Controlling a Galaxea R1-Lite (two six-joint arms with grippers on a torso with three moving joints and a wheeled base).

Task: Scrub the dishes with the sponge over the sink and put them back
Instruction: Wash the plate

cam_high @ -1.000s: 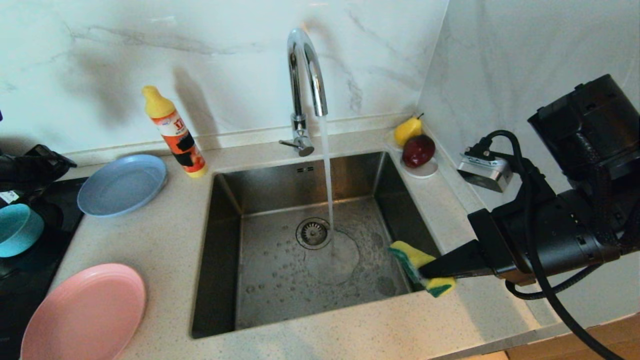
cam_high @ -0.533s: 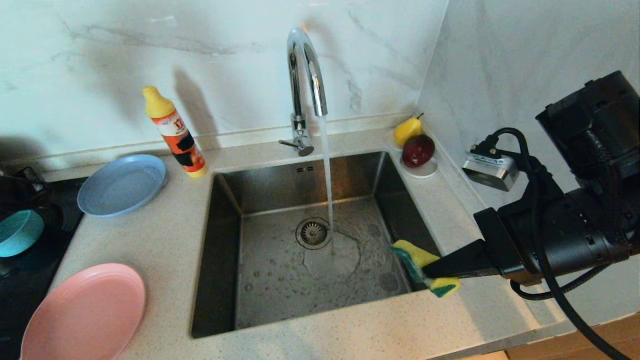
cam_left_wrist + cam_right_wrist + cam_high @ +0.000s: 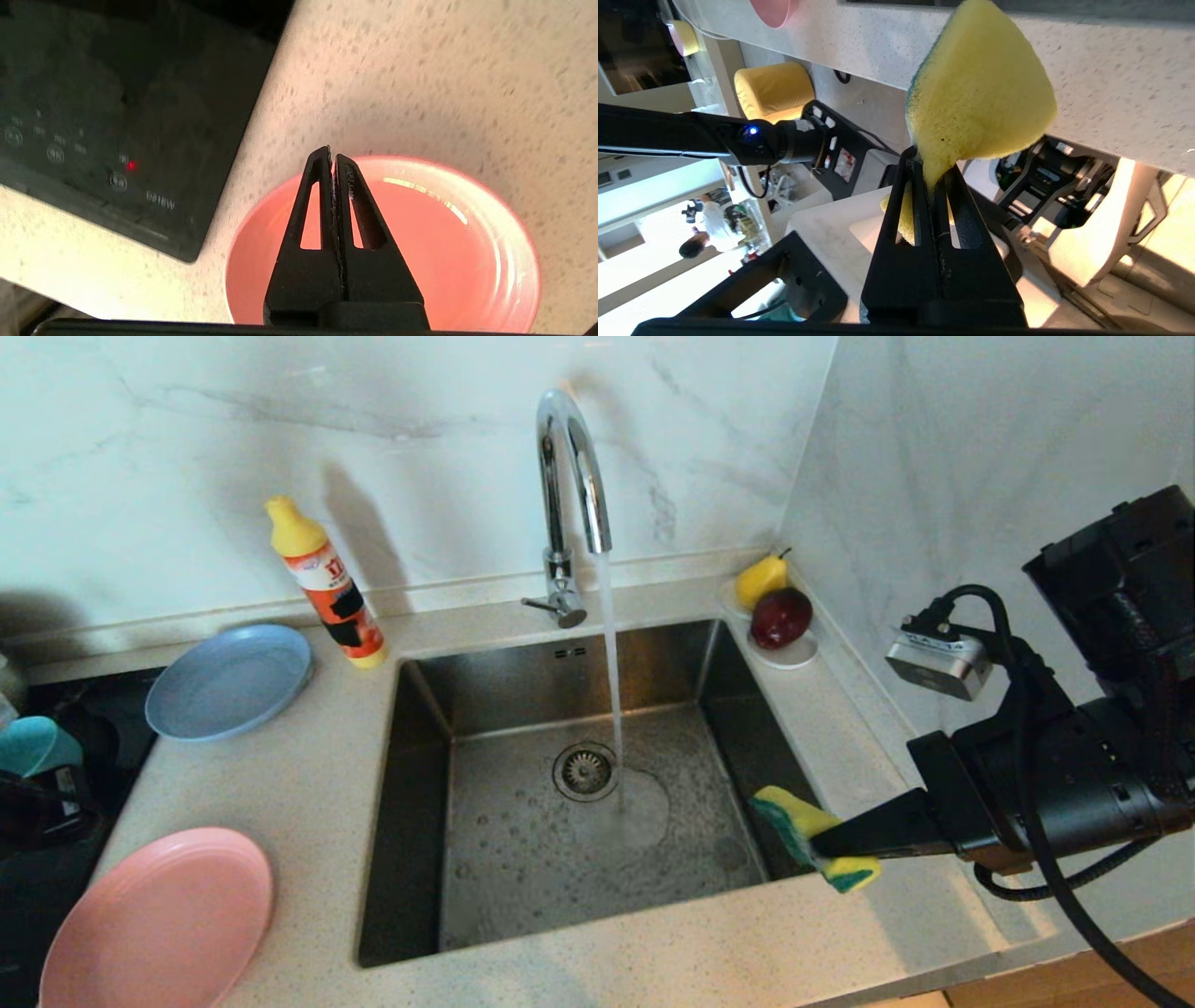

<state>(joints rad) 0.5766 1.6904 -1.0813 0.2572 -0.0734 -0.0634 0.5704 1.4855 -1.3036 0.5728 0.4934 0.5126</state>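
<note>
L gripper (image 3: pixel 332 156) is hanging w/ jaws together, empty, directly above the pink plate (image 3: pixel 467 261). R gripper (image 3: pixel 822 847), jaws clamped on the sponge (image 3: pixel 814 835), is waiting at the sink (image 3: pixel 485 887) edge; L arm is nearer the plate.

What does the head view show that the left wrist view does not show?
Only the head view: the sink, the running tap, the blue plate and the right gripper pinching the sponge. Only the left wrist view: the left gripper, shut on nothing, and the stove's controls. Both show the pink plate on the counter.
</note>
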